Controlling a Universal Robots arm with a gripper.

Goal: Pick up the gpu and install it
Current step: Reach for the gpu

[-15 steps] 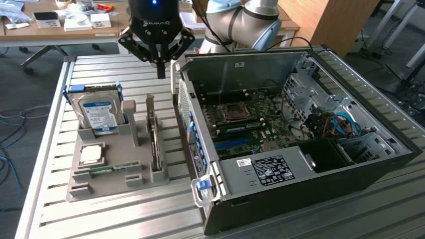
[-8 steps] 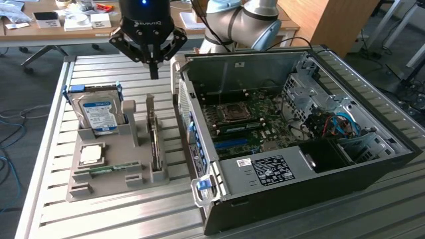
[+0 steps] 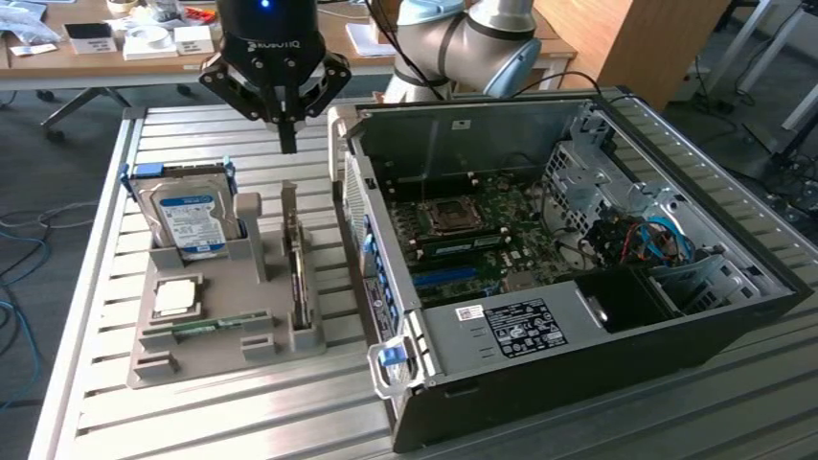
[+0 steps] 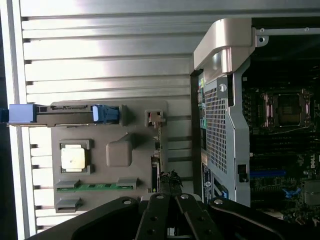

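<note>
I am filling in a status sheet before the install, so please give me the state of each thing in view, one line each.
gripper: shut, empty, above the tray.
gpu: standing on edge in its tray slot, not gripped.
hard drive: upright in the tray.
processor: lying flat in the tray.
memory stick: lying in its tray slot.
computer case: side open, inside exposed.

Black gripper (image 3: 287, 144) points straight down, fingers (image 3: 289, 129) closed tip to tip into one narrow point. Linkage bars splay out either side above the tips; blue light lit on the body up top. Arm (image 3: 476, 36) sits behind it, toward ext. view's right: grey tube w/ blue-capped joints, bent at the elbow. Wrist view: gripper (image 4: 170, 200) w/ both fingers (image 4: 151, 218) angled inward, meeting at the tips.
</note>
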